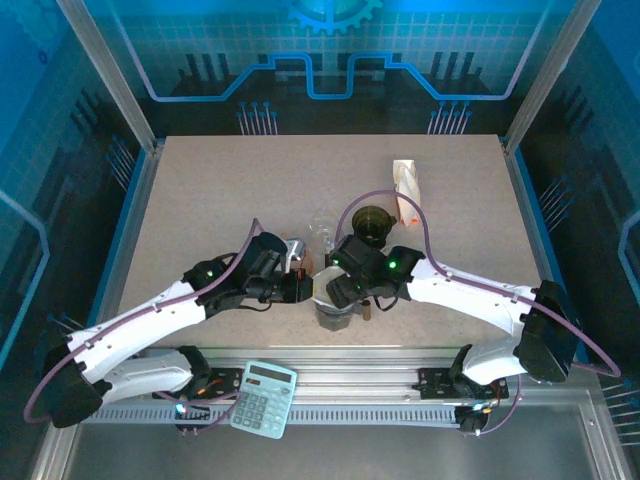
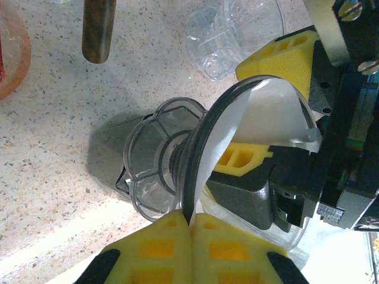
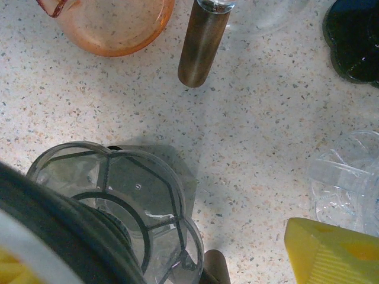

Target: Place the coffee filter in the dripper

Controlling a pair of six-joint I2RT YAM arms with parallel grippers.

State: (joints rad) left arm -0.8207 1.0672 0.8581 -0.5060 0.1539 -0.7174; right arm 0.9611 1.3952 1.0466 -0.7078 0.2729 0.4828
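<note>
A smoky clear dripper with a dark rim stands near the table's front edge. The white coffee filter sits in its mouth, one edge curling above the rim. My left gripper is shut on the dripper's rim, with the filter's edge pinched alongside it; in the top view it comes in from the left. My right gripper is open over the dripper. One of its yellow fingers is outside the dripper, the other lies inside behind the filter paper.
Beyond the dripper are an orange cup, a brown wooden handle, a clear plastic piece and a dark green cup. A filter packet lies at the back right. A calculator rests on the front rail.
</note>
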